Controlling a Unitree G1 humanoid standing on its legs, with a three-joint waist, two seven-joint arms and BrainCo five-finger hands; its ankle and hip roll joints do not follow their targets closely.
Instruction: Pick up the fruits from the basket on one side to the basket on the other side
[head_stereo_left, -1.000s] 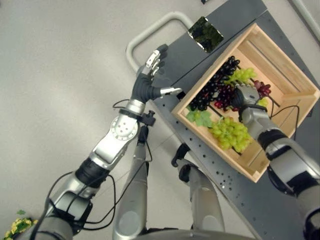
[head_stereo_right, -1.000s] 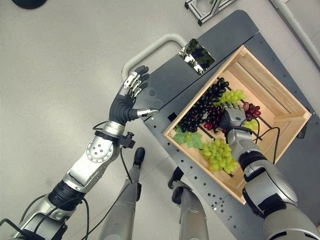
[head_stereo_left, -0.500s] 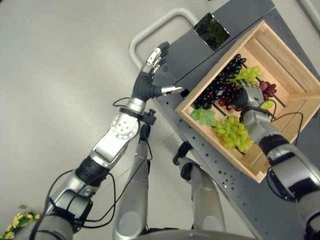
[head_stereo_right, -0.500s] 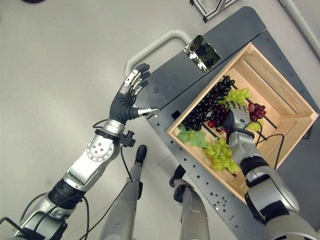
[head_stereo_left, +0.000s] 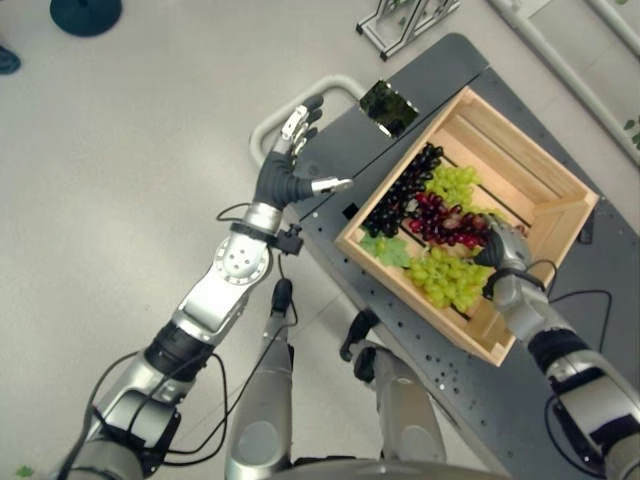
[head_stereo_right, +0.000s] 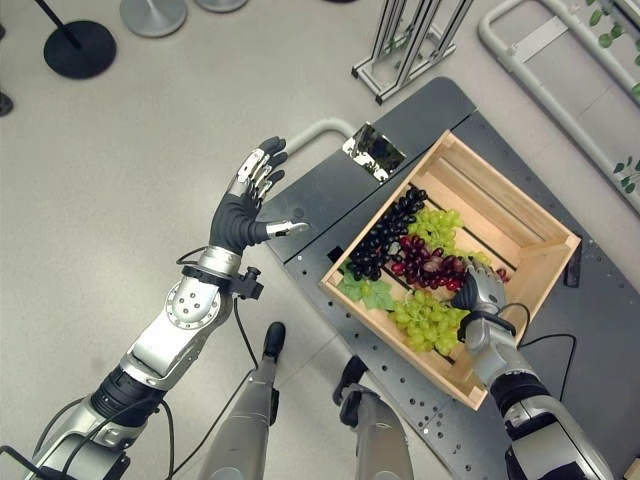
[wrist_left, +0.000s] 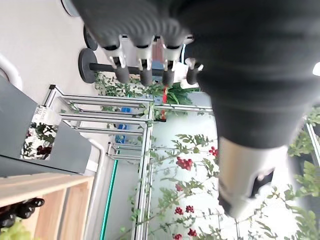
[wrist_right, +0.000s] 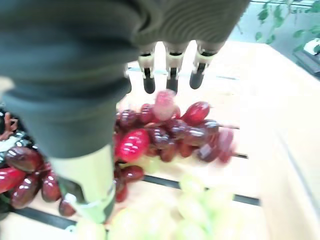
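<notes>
A wooden crate (head_stereo_left: 530, 147) on a grey cart (head_stereo_left: 440, 62) holds a black grape bunch (head_stereo_left: 400, 195), a red bunch (head_stereo_left: 445, 218), two green bunches (head_stereo_left: 455, 183) (head_stereo_left: 445, 280) and a leaf (head_stereo_left: 385, 250). My right hand (head_stereo_left: 497, 245) is inside the crate by its near right wall, at the end of the red bunch. In the right wrist view its fingers (wrist_right: 172, 80) are straight above the red grapes (wrist_right: 165, 130), the thumb (wrist_right: 87, 185) apart, nothing gripped. My left hand (head_stereo_right: 245, 205) is raised in the air left of the cart, fingers (wrist_left: 145, 70) spread.
A shiny dark square (head_stereo_left: 388, 107) lies on the cart beyond the crate, and the cart's pale handle (head_stereo_left: 290, 105) loops out near my left hand. A metal frame stand (head_stereo_right: 420, 45), round black bases (head_stereo_right: 78, 48) and a white rail (head_stereo_right: 560, 60) stand on the floor.
The camera has shifted and shows more floor. My right hand has drawn back from the middle of the grapes toward the crate's near right wall. The left hand keeps its raised pose.
</notes>
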